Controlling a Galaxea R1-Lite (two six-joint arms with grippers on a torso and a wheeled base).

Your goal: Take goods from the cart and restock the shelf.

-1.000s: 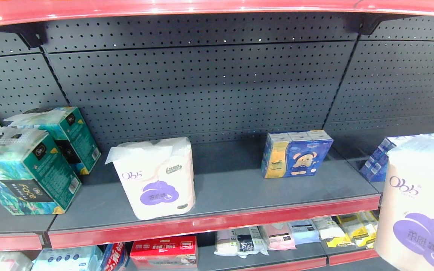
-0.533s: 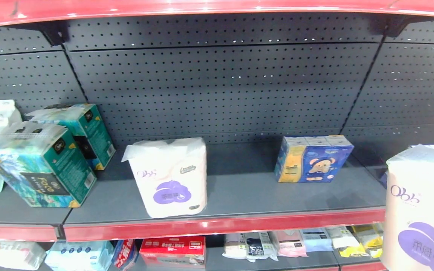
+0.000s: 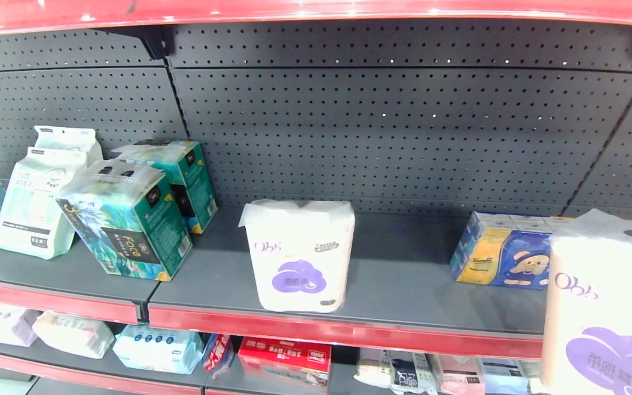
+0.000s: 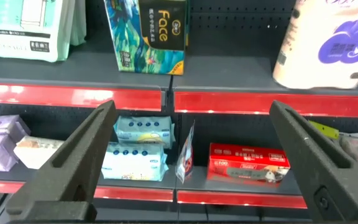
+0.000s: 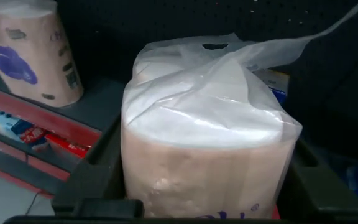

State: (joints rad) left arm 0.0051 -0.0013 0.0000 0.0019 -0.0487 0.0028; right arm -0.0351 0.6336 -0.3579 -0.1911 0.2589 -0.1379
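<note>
A white toilet-paper pack with a purple mark [image 3: 604, 307] hangs at the lower right, in front of the grey shelf with a red front edge [image 3: 349, 329]. My right gripper [image 5: 207, 180] is shut on this pack [image 5: 210, 124], one dark finger on each side. A matching pack [image 3: 298, 255] stands upright near the shelf's front edge, also seen in the right wrist view [image 5: 30, 53]. My left gripper [image 4: 191, 165] is open and holds nothing. It sits low, in front of the lower shelf, beneath a green tissue box.
Green tissue boxes [image 3: 129, 225] and white bags [image 3: 41, 197] stand at the shelf's left. A blue and yellow tissue pack [image 3: 505, 258] lies at the right. Bare shelf lies between it and the standing pack. A red box [image 3: 286, 356] and several packets fill the lower shelf.
The whole head picture has slid to the right, so the camera has moved left along the shelf. The held pack keeps its place at the lower right.
</note>
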